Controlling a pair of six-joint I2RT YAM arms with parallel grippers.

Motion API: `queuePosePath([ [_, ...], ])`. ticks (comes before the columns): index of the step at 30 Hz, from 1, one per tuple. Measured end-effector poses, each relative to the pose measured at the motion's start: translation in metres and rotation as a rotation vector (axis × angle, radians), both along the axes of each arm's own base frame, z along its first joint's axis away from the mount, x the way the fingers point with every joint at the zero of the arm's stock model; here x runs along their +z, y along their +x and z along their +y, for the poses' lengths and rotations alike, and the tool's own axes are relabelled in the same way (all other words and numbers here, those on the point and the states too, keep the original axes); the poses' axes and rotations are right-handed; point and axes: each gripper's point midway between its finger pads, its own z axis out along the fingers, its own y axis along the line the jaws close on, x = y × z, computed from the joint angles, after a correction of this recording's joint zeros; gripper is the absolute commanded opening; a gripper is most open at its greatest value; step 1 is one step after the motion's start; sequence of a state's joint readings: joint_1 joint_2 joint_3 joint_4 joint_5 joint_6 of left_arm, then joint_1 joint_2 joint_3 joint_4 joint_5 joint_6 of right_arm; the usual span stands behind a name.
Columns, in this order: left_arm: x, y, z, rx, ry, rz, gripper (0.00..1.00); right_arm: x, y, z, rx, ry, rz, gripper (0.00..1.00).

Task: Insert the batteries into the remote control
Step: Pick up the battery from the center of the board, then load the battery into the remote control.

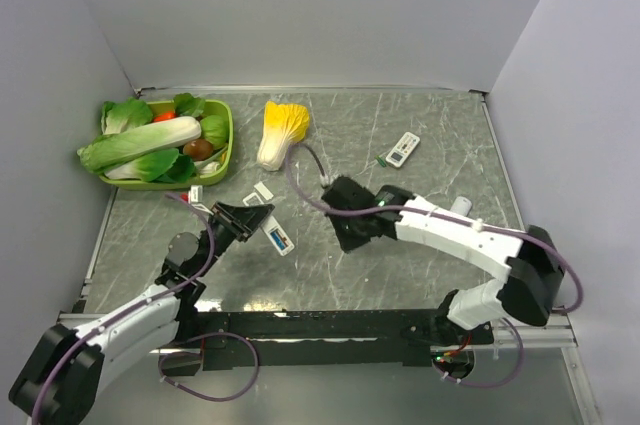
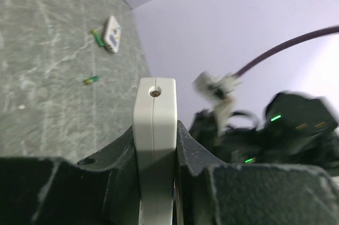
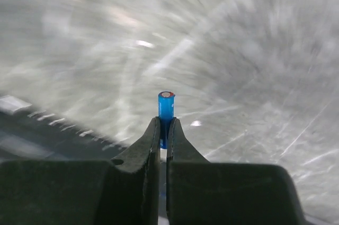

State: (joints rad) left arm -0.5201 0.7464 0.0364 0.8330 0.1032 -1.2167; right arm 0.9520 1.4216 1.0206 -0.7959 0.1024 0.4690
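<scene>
R tool (image 3: pixel 163 125) pinches battery (image 3: pixel 166 103), L tool (image 2: pixel 154 145) remote (image 2: pixel 154 109).

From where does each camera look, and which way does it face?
Top: above and behind, looking down on the table; both arms show.
Left wrist: along the left gripper, shut on a remote, toward a second remote.
Right wrist: down past the right gripper, shut on a blue battery.
Top and left wrist share the second remote.

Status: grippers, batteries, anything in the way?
Left gripper jaws shut on remote. Right gripper jaws shut on blue battery. Two green batteries lie loose, one beside second remote. Nothing seen between grippers.
</scene>
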Motion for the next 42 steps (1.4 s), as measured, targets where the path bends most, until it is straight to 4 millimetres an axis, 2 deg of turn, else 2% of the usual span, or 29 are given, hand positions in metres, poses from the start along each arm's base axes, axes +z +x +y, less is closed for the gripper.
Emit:
queuePosePath([
  [3,0.01,-0.001,-0.006,-0.033,-0.035,-0.032,0.01,0.068,0.012,0.028,0.104,0.133,-0.082,0.0],
  [7,0.011,0.0,-0.013,-0.069,-0.069,-0.031,0.01,0.138,0.017,0.051,0.207,0.262,-0.152,0.0],
  [10,0.004,0.005,-0.021,-0.097,-0.08,0.006,0.01,0.165,0.01,0.056,0.261,0.297,-0.139,0.0],
  [14,-0.006,0.014,-0.033,-0.127,-0.09,0.073,0.01,0.18,0.001,0.061,0.303,0.294,-0.077,0.0],
  [17,-0.013,0.02,-0.046,-0.152,-0.089,0.117,0.01,0.176,-0.004,0.064,0.316,0.272,-0.016,0.0],
  [25,-0.01,0.022,-0.07,-0.21,-0.097,0.13,0.01,0.143,-0.011,0.061,0.291,0.163,0.121,0.0],
  [33,-0.005,0.021,-0.08,-0.233,-0.105,0.12,0.01,0.126,-0.008,0.063,0.26,0.117,0.155,0.0],
  [42,0.012,0.023,-0.084,-0.231,-0.115,0.067,0.02,0.101,-0.002,0.067,0.24,0.046,0.196,0.0],
])
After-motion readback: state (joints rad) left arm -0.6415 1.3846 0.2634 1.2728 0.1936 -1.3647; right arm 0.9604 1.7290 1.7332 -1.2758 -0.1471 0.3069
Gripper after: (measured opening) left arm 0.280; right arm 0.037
